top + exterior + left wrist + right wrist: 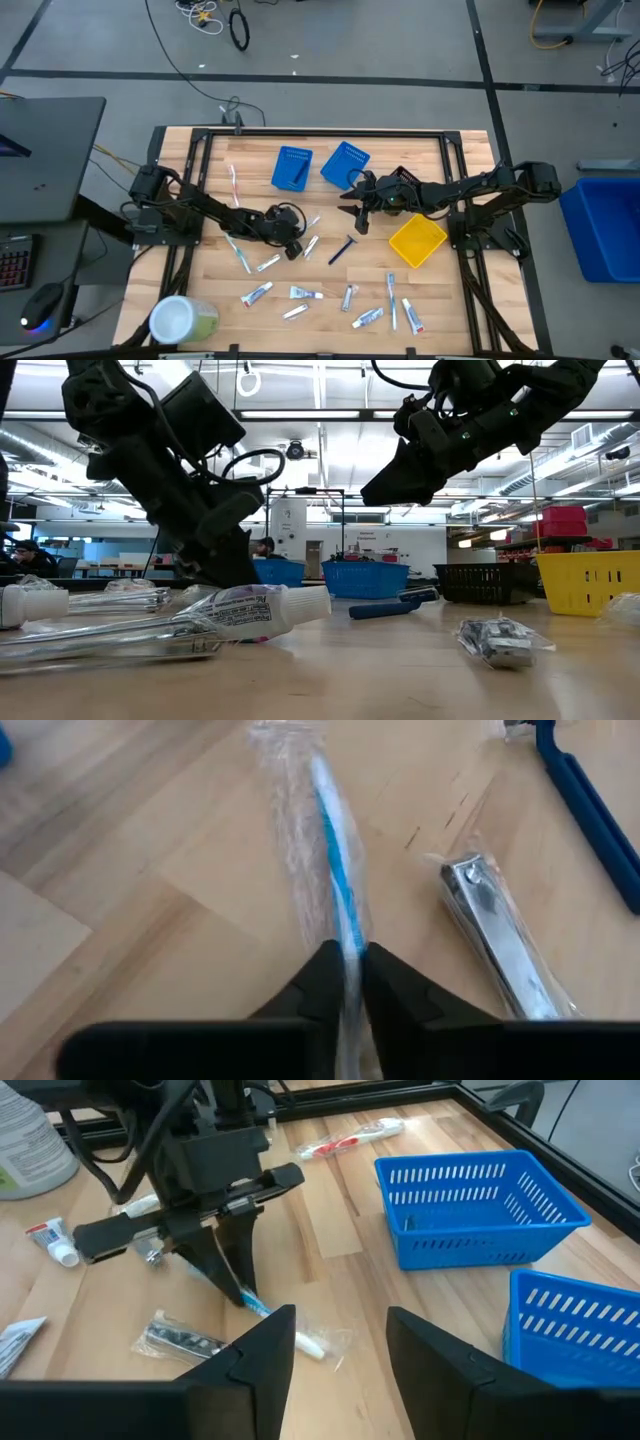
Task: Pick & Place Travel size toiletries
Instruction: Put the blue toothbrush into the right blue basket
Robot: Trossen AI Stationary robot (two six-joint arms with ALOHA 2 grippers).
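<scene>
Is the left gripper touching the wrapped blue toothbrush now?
Touching. In the left wrist view, the left gripper is shut on the wrapped blue toothbrush, which runs between its two fingers.

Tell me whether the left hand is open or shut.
Shut. In the left wrist view, the left hand has both fingers pinched on a wrapped blue toothbrush lying on the table.

Light wooden worktop point(200, 160) with a black frame round it. Two blue bins point(292, 168) sit side by side toward the far edge, a yellow bin point(417, 241) off to the right. Wrapped toothbrushes point(235, 185), small white tubes point(257, 294) and a dark blue razor point(343, 248) are scattered flat across the middle and near side. Big round white-and-green container point(181, 320) lies at the near-left corner.
</scene>
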